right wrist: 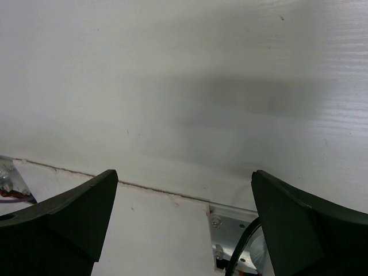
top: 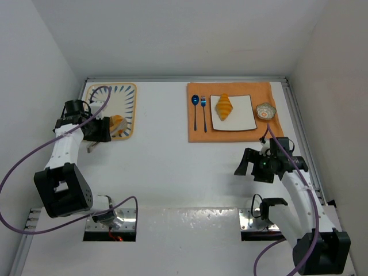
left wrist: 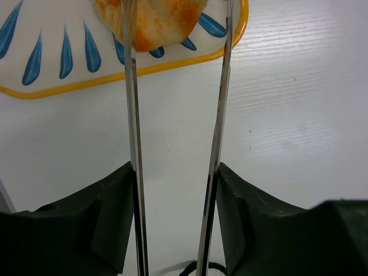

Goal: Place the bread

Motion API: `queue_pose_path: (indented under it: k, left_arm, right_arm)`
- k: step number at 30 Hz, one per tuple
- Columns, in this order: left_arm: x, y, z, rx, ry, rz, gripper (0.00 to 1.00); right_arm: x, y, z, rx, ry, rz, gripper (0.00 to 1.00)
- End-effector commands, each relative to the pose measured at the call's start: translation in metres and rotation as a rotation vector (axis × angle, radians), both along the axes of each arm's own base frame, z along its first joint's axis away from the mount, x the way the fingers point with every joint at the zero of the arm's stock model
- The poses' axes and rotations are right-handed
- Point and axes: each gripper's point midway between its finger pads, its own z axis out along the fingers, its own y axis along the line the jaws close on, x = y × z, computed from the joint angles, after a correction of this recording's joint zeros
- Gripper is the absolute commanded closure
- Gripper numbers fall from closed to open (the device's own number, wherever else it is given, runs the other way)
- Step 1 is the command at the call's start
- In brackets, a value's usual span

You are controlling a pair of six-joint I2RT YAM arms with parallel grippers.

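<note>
Left gripper [left wrist: 175,172]: clamped on tongs [left wrist: 133,115], blades apart.
Bun [left wrist: 155,20]: at blade tips, on tray [top: 127,92]. One blade lies over it, so I judge squeeze may skid it off.
Croissant [top: 223,106]: on plate [top: 244,118].
Right gripper [top: 253,164]: wide, empty.

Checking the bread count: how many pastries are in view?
2. The croissant lies on the white plate on the orange mat; the round bun sits on the striped tray, far left.
</note>
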Motion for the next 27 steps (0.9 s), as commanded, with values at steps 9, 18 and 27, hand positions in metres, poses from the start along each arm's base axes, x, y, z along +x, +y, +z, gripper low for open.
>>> queue_pose_path:
  k: [9,18,27]
  left_arm:
    - [-0.004,-0.004,-0.014,-0.034,0.024,0.019,0.44]
    - [0.001,-0.009,-0.03,-0.063,0.046,0.02,0.67]
    - [0.007,-0.004,-0.009,-0.031,0.005,0.008,1.0]
  right_arm:
    - [0.007,0.004,0.005,0.022,-0.031,0.004,0.0]
    - [0.009,0.003,0.003,0.018,-0.015,0.009,0.0]
    - [0.011,0.003,0.004,0.013,-0.023,0.012,0.0]
